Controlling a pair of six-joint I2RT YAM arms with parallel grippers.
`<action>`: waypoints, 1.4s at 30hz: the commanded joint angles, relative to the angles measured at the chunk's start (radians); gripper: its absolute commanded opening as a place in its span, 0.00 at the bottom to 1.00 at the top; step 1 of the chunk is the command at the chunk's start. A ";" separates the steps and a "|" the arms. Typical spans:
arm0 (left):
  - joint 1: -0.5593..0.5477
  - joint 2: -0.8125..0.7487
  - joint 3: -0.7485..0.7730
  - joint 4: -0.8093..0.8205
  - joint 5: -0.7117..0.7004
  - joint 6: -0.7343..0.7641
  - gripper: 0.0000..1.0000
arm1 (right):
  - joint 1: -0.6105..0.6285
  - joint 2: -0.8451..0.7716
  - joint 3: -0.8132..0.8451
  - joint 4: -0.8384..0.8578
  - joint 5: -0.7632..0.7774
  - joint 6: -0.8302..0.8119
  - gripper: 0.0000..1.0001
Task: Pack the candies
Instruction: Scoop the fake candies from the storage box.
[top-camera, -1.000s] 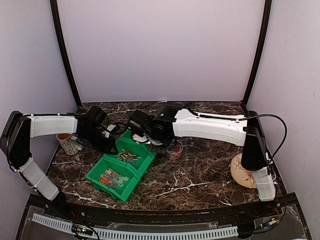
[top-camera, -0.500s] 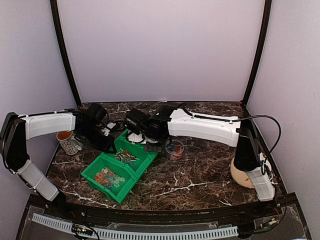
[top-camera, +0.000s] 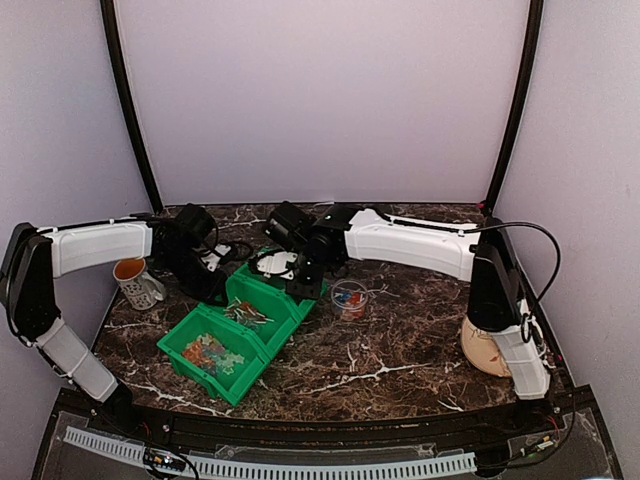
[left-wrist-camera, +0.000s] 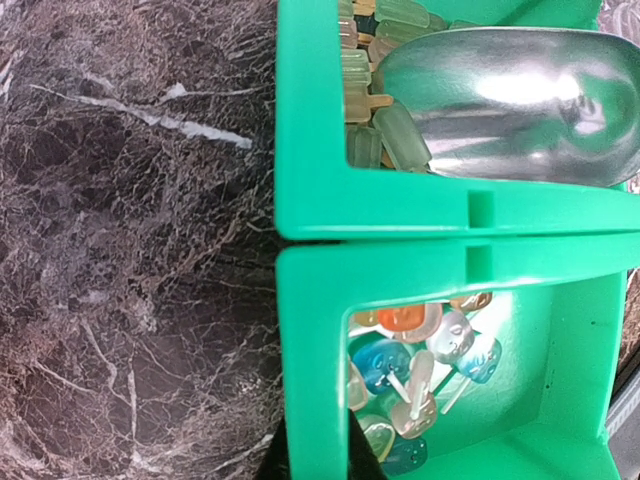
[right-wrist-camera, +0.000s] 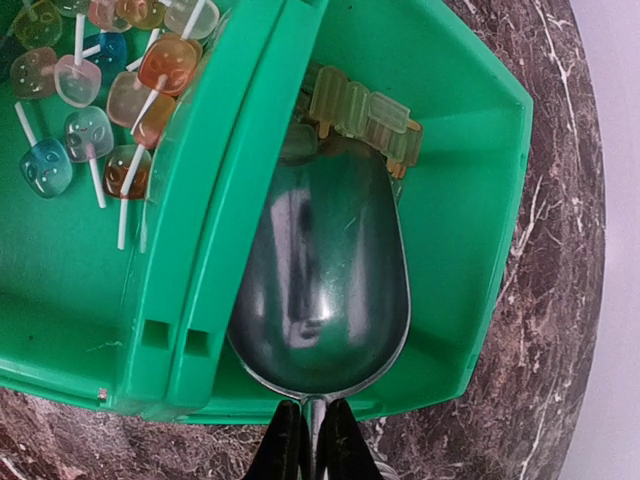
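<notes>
Three joined green bins sit left of centre. The middle bin (top-camera: 252, 378) (left-wrist-camera: 312, 340) holds coloured lollipop candies (top-camera: 212, 352) (left-wrist-camera: 420, 360) (right-wrist-camera: 90, 100). The far bin (top-camera: 296, 322) (right-wrist-camera: 470, 200) holds pale green candies (left-wrist-camera: 375, 110) (right-wrist-camera: 360, 110). My left gripper (top-camera: 222, 292) (left-wrist-camera: 315, 462) is shut on the middle bin's side wall. My right gripper (top-camera: 305, 288) (right-wrist-camera: 312, 445) is shut on the handle of a metal scoop (left-wrist-camera: 510, 100) (right-wrist-camera: 320, 280). The scoop's bowl lies inside the far bin, its tip against the pale candies, and looks empty.
A small clear cup (top-camera: 348, 297) with a few coloured candies stands just right of the bins. A patterned mug (top-camera: 135, 283) is at the far left, a beige plate (top-camera: 488, 348) at the right by the right arm's base. Dark marble table (top-camera: 380, 360).
The right arm's forearm and wrist have swung toward the back while the scoop stays in the far bin. The bins have slid slightly left with the left gripper.
</notes>
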 joint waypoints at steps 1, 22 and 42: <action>0.003 -0.070 0.025 0.148 0.069 0.016 0.00 | -0.025 -0.027 -0.095 -0.043 -0.170 0.006 0.00; 0.003 -0.084 -0.016 0.183 0.154 0.015 0.00 | -0.111 -0.088 -0.440 0.712 -0.254 0.368 0.00; 0.018 -0.075 -0.018 0.190 0.172 0.006 0.00 | -0.111 -0.215 -0.765 1.121 -0.168 0.285 0.00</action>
